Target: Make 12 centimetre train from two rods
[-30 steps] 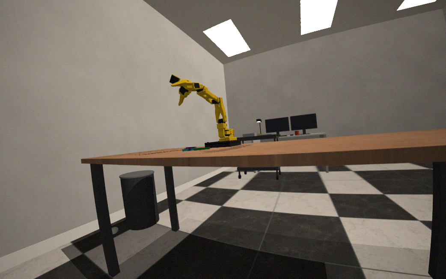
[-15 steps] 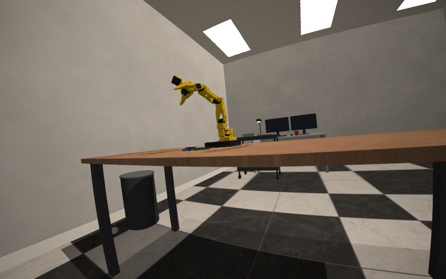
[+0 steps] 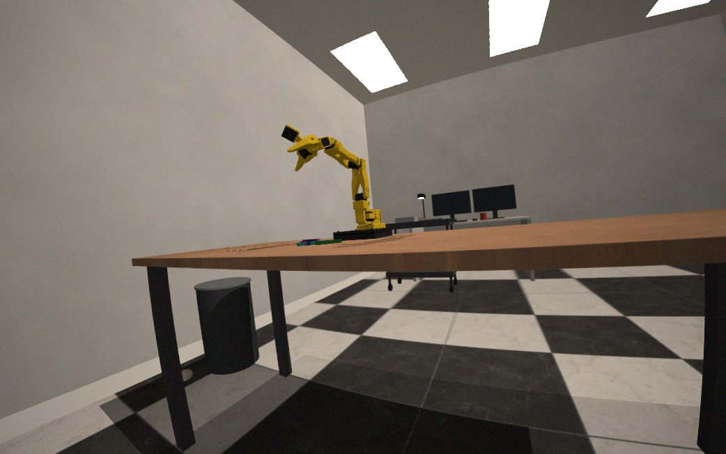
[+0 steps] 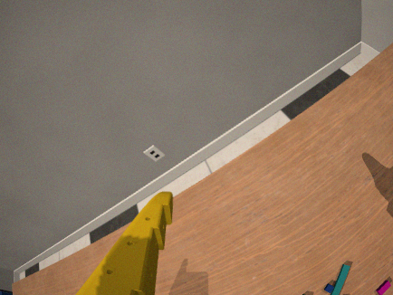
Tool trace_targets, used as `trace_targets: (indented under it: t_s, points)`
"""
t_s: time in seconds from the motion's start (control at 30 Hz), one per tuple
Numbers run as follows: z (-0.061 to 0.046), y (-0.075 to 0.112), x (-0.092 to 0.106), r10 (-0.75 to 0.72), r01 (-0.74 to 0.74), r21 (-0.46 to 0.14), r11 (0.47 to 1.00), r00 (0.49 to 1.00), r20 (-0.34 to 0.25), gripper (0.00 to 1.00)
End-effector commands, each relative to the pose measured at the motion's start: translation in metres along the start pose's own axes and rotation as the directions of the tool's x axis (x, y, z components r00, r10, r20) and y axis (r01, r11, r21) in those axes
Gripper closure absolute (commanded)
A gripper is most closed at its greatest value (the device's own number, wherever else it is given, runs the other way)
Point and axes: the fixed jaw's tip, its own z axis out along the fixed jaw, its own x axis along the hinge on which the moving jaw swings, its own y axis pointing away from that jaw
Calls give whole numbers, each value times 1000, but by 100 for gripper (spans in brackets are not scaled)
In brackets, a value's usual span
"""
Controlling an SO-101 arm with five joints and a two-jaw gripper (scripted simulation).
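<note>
My yellow gripper (image 3: 297, 154) is open and empty, held high above the wooden table, left of the arm's base. In the wrist view one yellow jaw (image 4: 129, 271) reaches across the lower left. In the exterior view the rods show as a low cluster (image 3: 319, 241) in front of the base. No rod is near the fingers.
The arm's black base plate (image 3: 361, 233) stands behind the rods. The table's far edge stands a little away from a grey wall with a skirting board (image 4: 199, 158). A dark bin (image 3: 226, 324) stands on the floor under the table's left end.
</note>
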Motion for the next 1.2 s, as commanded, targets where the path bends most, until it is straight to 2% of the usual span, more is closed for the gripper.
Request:
trace_targets:
  t_s: [0.0, 0.2, 0.3, 0.77, 0.87, 1.17]
  points:
    - [-5, -4, 7, -42, 43, 16, 999, 999, -33, 0]
    - [-9, -9, 16, -96, 100, 36, 994, 992, -80, 0]
    - [-7, -8, 14, -86, 88, 32, 996, 994, -69, 0]
    - [-16, -21, 38, -207, 221, 58, 973, 960, -186, 0]
    - [-14, -19, 35, -198, 210, 56, 976, 965, -174, 0]
    - [-20, -27, 49, -272, 293, 57, 954, 931, -245, 0]
